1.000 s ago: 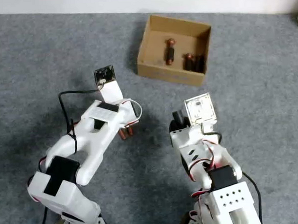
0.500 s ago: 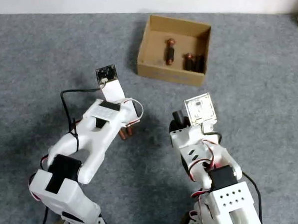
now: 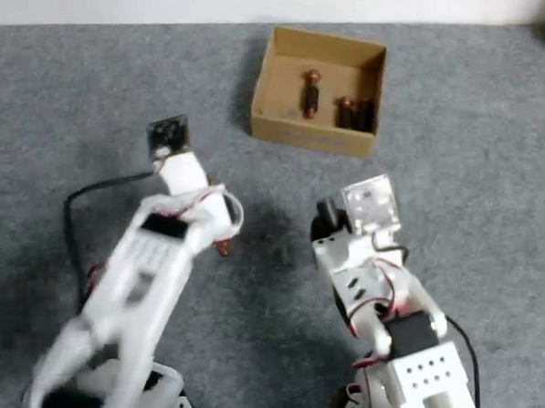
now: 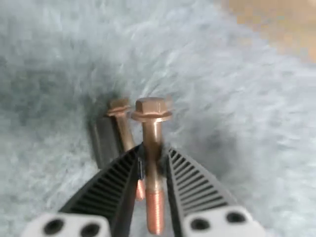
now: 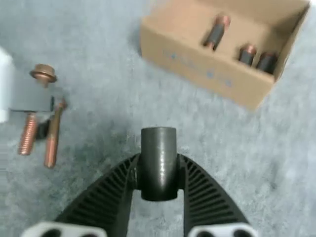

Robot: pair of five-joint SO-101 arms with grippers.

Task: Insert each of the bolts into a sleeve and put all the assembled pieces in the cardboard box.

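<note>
The left gripper (image 4: 152,160) is clamped on a copper-coloured hex-head bolt (image 4: 153,121), out in front of the open brown cardboard box (image 3: 313,134). A second copper bolt (image 4: 120,123) lies on the grey carpet (image 3: 454,185) just beside it. The right gripper (image 5: 158,163) pinches a dark cylindrical metal sleeve (image 5: 158,148), nearer the box's front wall. Sleeved bolts (image 3: 311,92) lie inside the box.

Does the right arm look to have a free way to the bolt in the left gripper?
Probably yes. Bare grey mat lies between the right gripper, shut on a sleeve, and the bolt clamped in the left gripper; the cardboard box stands clear of that path.
</note>
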